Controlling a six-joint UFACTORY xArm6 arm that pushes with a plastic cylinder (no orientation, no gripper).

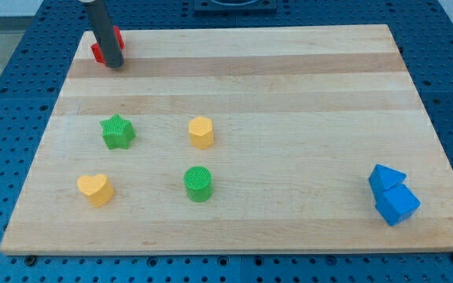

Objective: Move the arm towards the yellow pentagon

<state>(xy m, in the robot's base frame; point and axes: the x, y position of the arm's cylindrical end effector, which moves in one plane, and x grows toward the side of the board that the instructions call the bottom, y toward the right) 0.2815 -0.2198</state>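
Observation:
The yellow pentagon (201, 132) stands on the wooden board (289, 94), left of the middle. My tip (114, 65) is at the board's top left corner, in front of a red block (104, 45) that it partly hides. The tip is well up and to the left of the yellow pentagon, with a wide gap between them.
A green star (117, 131) lies left of the pentagon. A yellow heart (95, 189) sits at the lower left. A green cylinder (198, 184) stands below the pentagon. Two blue blocks (392, 196) touch each other at the lower right. A blue pegboard (6, 118) surrounds the board.

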